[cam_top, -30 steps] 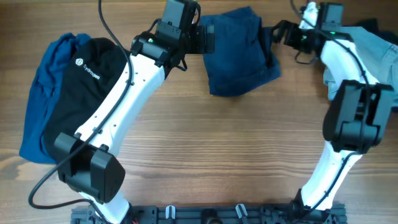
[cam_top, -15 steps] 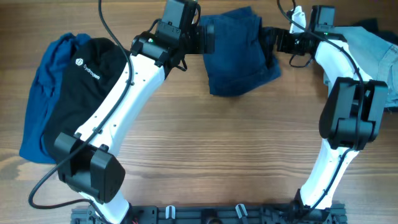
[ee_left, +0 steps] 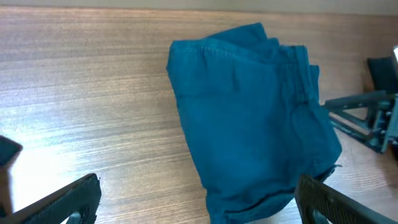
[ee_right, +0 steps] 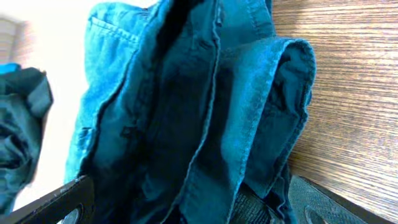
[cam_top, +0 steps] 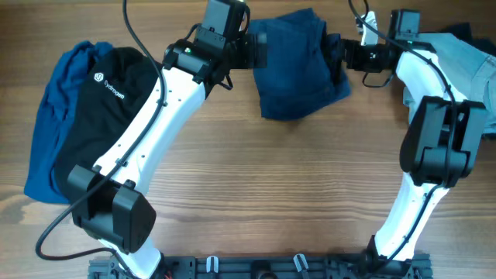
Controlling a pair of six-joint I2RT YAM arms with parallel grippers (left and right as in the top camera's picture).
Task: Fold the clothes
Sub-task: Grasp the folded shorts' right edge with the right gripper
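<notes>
The left arm (cam_top: 155, 116) bends at a dark elbow near its base, well on the near side of the navy shorts (cam_top: 298, 70), then runs as one long white diagonal up to their left edge. Its black wrist is level with the shorts. The left gripper (cam_top: 260, 48) sits just beside that left edge, pointing across the shorts, with its fingers (ee_left: 68, 199) spread wide over the worktop. The right arm (cam_top: 422, 77) rises on the shorts' right side, bends at a dark elbow, then angles inward. The right gripper (cam_top: 335, 56) meets the shorts' right edge, its fingers (ee_right: 56, 202) set wide apart, one either side of the bunched folds.
</notes>
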